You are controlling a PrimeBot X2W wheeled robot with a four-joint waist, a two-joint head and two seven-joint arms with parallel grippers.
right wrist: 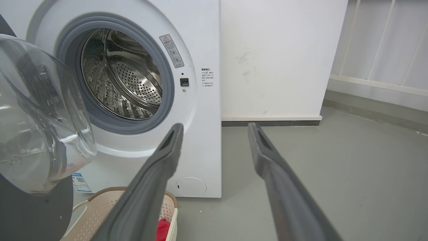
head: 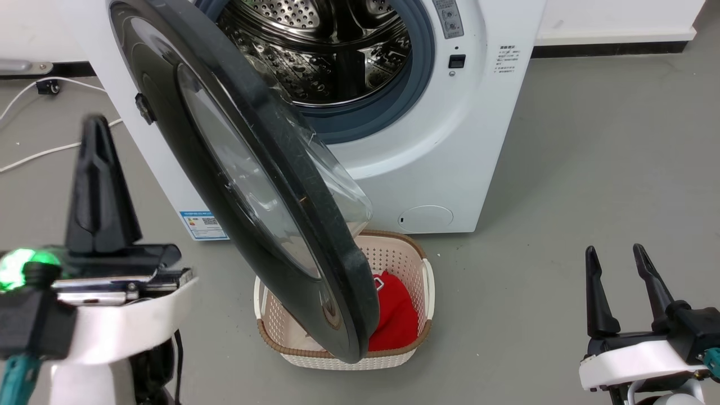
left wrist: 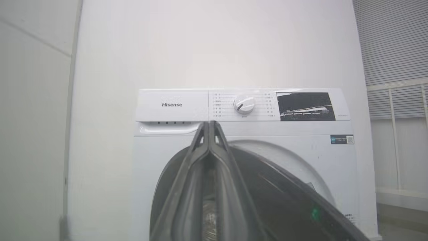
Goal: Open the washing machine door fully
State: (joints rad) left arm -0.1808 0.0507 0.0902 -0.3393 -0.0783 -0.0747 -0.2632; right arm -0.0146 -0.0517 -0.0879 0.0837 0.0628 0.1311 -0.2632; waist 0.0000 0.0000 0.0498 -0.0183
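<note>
The white washing machine (head: pixel 450 157) stands ahead with its steel drum (head: pixel 315 50) exposed. Its glossy black washing machine door (head: pixel 236 169), hinged at the left, swings out towards me, partly open, its clear bowl window (right wrist: pixel 36 113) bulging towards the drum. My left gripper (head: pixel 97 121) is at the lower left, left of the door's outer face and apart from it, fingers pressed together and holding nothing. In the left wrist view the shut left gripper (left wrist: pixel 209 123) points at the machine's control panel (left wrist: pixel 244 104) above the door (left wrist: pixel 274 190). My right gripper (head: pixel 614 250) is open at the lower right, well clear of the machine.
A cream perforated laundry basket (head: pixel 410 264) with a red garment (head: pixel 396 315) sits on the grey floor under the door's lower edge. White cables (head: pixel 34 152) run over the floor at the left. A white wall (right wrist: pixel 281 57) stands right of the machine.
</note>
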